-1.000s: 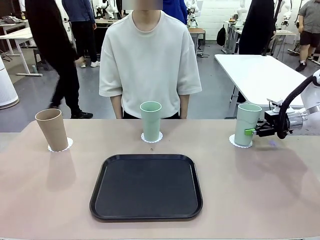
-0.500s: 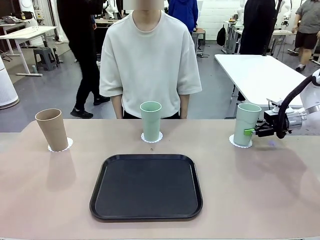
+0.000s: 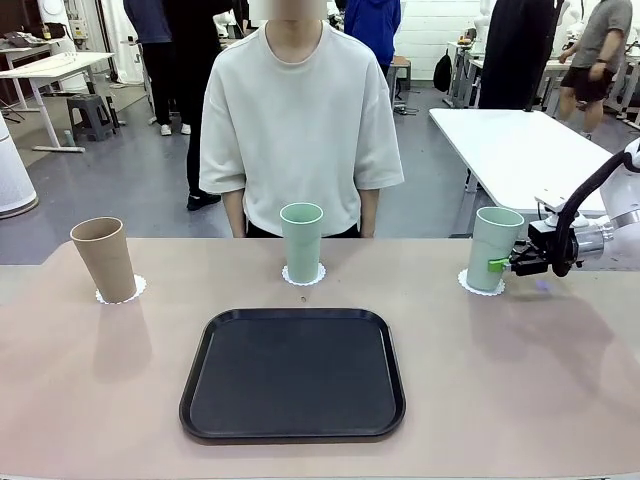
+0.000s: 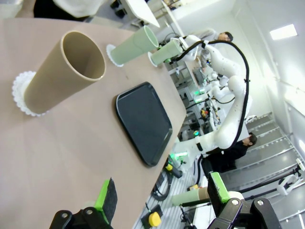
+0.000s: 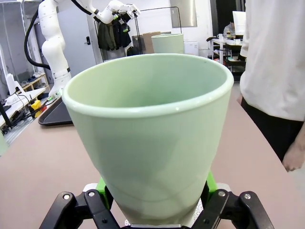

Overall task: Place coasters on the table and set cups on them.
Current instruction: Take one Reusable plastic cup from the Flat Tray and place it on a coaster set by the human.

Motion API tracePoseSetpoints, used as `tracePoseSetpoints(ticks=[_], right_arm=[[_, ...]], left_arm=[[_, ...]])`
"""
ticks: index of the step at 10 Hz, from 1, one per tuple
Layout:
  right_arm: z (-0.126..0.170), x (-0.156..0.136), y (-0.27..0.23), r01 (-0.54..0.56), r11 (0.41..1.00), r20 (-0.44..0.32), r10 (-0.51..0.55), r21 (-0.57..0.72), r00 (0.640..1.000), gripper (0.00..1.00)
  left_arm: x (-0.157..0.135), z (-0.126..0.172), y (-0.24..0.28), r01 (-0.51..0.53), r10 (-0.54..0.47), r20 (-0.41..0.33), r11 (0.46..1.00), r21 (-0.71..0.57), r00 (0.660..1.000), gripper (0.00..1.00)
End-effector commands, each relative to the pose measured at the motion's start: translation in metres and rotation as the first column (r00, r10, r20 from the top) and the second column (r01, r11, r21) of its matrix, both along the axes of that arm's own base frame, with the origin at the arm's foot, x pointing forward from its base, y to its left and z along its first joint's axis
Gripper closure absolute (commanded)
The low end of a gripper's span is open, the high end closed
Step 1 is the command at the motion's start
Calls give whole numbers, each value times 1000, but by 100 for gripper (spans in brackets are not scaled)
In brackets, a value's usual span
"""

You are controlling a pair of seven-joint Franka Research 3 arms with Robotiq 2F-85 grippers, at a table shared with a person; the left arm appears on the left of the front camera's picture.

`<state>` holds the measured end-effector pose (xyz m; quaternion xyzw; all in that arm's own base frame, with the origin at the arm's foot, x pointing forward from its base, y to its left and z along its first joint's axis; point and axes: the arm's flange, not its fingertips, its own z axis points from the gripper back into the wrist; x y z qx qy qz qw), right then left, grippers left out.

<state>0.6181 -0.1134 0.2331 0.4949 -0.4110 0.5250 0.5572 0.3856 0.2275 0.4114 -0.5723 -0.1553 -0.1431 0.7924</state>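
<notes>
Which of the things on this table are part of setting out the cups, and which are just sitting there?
Part of the job:
- tan cup on a coaster
- middle green cup on a coaster
- right green cup, gripped by the right gripper, on a coaster
- table

Just there:
- black tray

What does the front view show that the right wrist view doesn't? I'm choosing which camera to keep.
Front view alone: the brown cup on its coaster, the whole black tray, and the coaster under the right-hand green cup. Right wrist view alone: both pads of the right gripper clamped on that cup's sides. Both share that cup, the middle green cup and the person.
</notes>
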Motion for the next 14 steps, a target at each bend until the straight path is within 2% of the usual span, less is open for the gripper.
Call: tracePoseSetpoints(ticks=[1, 9, 10, 14], right_arm=[[-2, -2, -2, -12, 1000, 30, 12, -23, 999, 17], [-9, -1, -5, -21, 999, -7, 21, -47, 1000, 17], [-9, 0, -6, -16, 998, -14, 15, -54, 1000, 0], [-10, 4, -10, 8, 996, -54, -12, -87, 998, 0]], left_arm=[[0, 2, 2, 4, -4, 0, 1000, 3, 1000, 0], [0, 2, 2, 4, -4, 0, 1000, 3, 1000, 0], [0, 2, 2, 4, -4, 0, 1000, 3, 1000, 0], [0, 2, 2, 4, -4, 0, 1000, 3, 1000, 0]])
